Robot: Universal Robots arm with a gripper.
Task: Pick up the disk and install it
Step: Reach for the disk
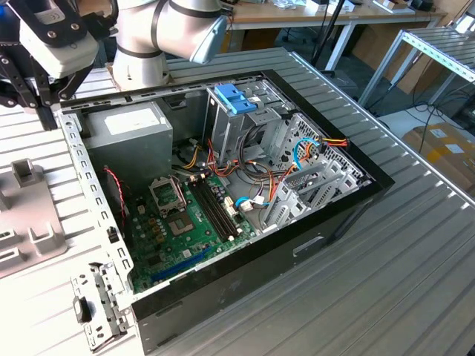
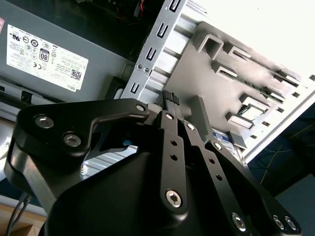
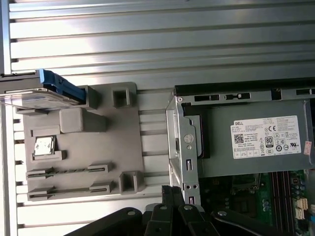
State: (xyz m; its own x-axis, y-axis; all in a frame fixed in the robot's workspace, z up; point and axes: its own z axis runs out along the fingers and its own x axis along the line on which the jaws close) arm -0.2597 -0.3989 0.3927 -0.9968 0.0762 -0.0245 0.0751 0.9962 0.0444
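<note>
Two black fingers [image 3: 167, 197] of the gripper [image 3: 172, 189] sit pressed together in the first wrist view, with nothing held between them. Their tips hang over the gap between a grey plate [image 3: 106, 162] and the metal frame of an open computer case [image 3: 183, 142]. The disk [image 3: 56, 84], dark and silvery in its bright blue carrier, rests at the plate's corner farthest from the gripper, well apart from it. A grey power supply [image 3: 246, 157] lies inside the case on the gripper's other side. In the second wrist view the ribbed fingertips [image 2: 168, 96] meet just beside a grey post [image 2: 199, 105] on the plate, with the case frame and the labelled power supply off to one side. In the exterior view the arm [image 1: 167, 33] holds the gripper near the case's back corner above the slatted table [image 1: 386, 282], and a paler blue bracket [image 1: 236, 98] sits inside the case, far from the gripper.
</note>
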